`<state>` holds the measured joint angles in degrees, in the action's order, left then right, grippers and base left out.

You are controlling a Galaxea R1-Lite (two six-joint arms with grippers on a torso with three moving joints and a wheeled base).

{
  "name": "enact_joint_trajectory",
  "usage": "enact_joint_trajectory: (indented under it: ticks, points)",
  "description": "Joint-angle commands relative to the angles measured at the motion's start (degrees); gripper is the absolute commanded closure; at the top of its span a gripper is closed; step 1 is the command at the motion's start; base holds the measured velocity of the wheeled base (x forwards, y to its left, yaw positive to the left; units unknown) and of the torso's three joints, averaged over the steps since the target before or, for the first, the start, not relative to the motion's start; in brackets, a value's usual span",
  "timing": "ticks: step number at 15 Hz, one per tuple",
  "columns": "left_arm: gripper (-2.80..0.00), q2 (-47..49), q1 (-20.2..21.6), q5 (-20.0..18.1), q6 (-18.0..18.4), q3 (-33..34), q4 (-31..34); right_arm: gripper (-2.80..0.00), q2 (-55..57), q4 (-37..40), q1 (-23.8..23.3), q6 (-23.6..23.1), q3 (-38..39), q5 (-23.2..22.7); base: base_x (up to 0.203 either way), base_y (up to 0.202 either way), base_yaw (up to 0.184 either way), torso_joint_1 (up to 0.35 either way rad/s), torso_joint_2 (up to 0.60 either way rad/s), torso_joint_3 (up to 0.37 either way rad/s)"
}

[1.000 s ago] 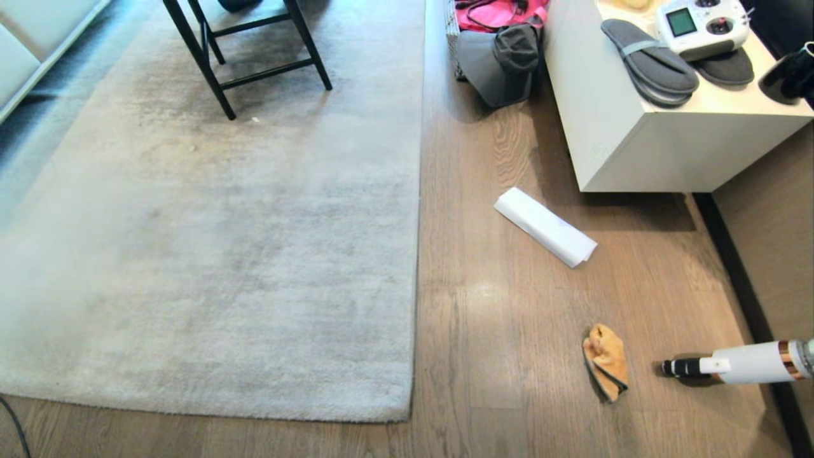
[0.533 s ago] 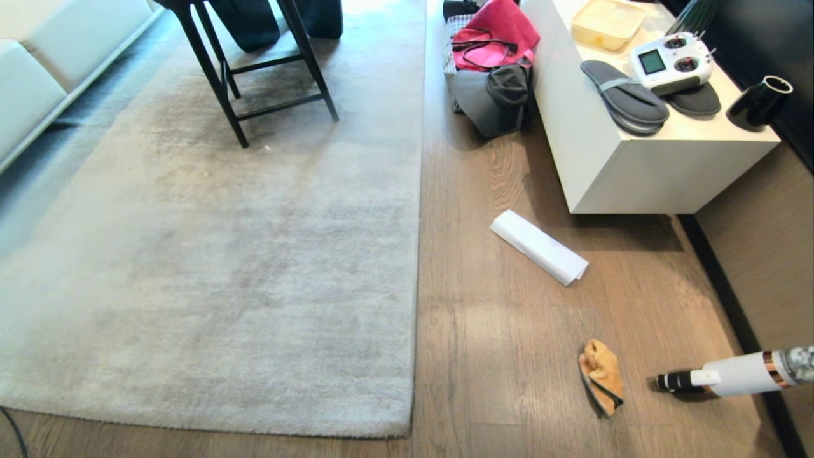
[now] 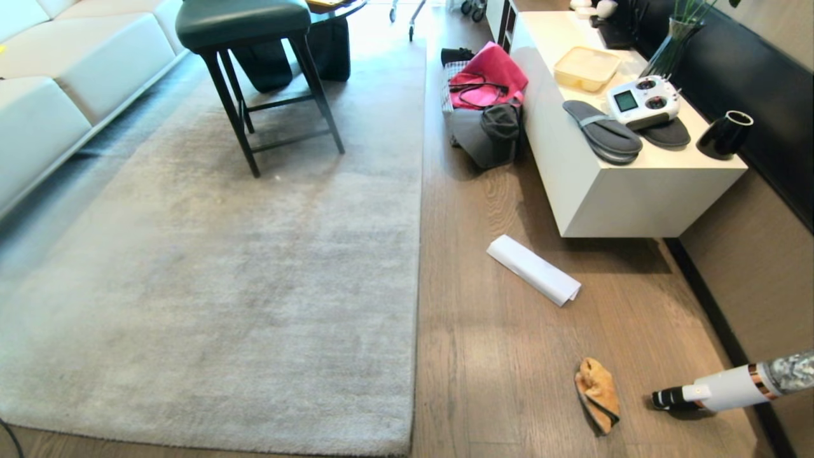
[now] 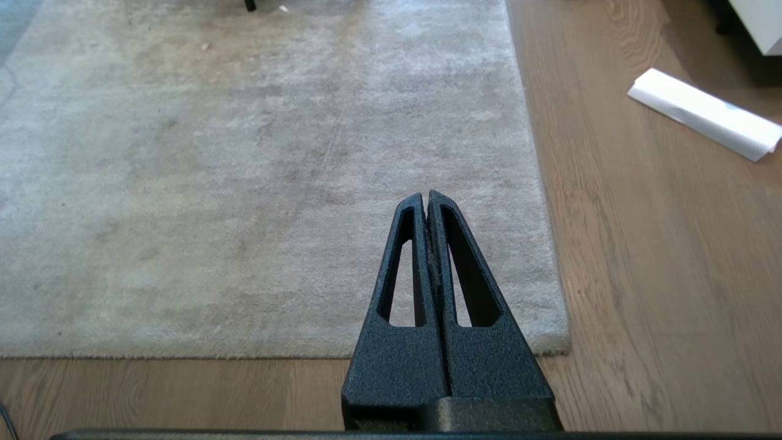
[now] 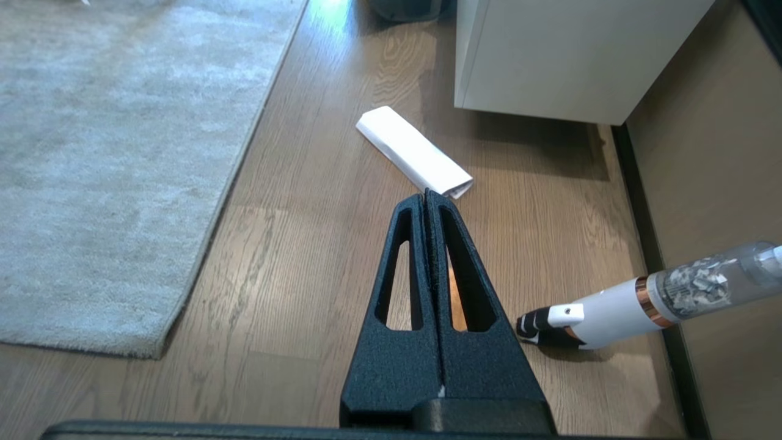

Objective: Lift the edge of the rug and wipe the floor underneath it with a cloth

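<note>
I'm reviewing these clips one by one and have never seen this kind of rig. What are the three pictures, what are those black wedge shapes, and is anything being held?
This is a wheeled robot with two arms. The wide picture comes from a camera on its head, looking down at a living-room floor. The other two come from cameras on each wrist, looking along the arm's end effector.

The black wedges are those gripping parts: the left end effector hangs above the grey rug, near the rug edge; the right end effector hangs above bare planks. Both are shut and hold nothing. Neither arm shows in the head view.

On the floor lie the orange cloth, a white rolled paper sheet and a white handheld vacuum. A stool stands on the rug; a white cabinet carries slippers and a remote controller.
</note>
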<state>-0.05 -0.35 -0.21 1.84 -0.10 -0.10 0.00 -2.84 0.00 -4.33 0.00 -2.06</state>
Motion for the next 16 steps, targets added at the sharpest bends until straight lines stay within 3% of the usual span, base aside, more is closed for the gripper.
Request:
enact_joint_trajectory:
  ticks: [1, 10, 16]
  points:
    - [0.0, 0.05, 0.0, 0.03, 0.08, 0.01, -0.02, 0.0, 0.01, -0.06, 0.0, -0.06, 0.0, -0.05, 0.0, 0.0, 0.0, 0.003, 0.0, 0.193]
    - [0.0, 0.05, 0.0, 0.03, 0.09, 0.01, 0.01, 0.0, 0.09, -0.06, 0.0, -0.06, 0.0, -0.05, 0.0, 0.0, 0.0, 0.003, 0.0, 0.197]
    - [0.0, 0.05, 0.0, 0.04, 0.0, 0.01, 0.01, 0.0, 0.09, -0.06, 0.0, -0.06, 0.0, -0.05, 0.0, 0.0, 0.0, 0.001, 0.0, 0.026]
